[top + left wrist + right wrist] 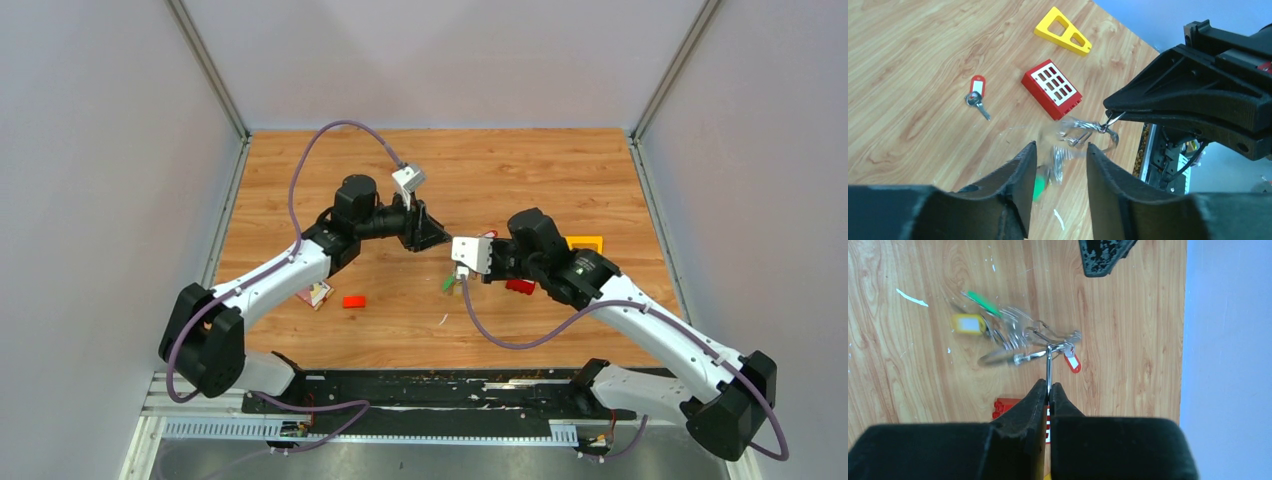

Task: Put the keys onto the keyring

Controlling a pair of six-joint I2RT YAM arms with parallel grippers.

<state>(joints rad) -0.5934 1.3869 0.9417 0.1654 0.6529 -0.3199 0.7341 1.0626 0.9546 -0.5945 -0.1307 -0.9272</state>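
Observation:
My right gripper (1049,390) is shut on the thin silver keyring (1048,365), which it holds edge-on above the table. A blurred bunch of keys (1008,332) hangs from the ring, one with a green head (982,302) and one with a yellow tag (968,324). My left gripper (1058,150) is open and empty, just short of the bunch (1075,135). The right gripper's fingertips (1110,111) pinch the ring in the left wrist view. A loose key with a red tag (977,91) lies on the table. From above, the two grippers (432,235) (462,272) nearly meet at mid-table.
A red block with white squares (1052,89) and a yellow plastic piece (1063,31) lie beyond the keys. A small red block (354,301) and a small card-like item (316,294) lie beside the left arm. Grey walls enclose the wooden table (300,180).

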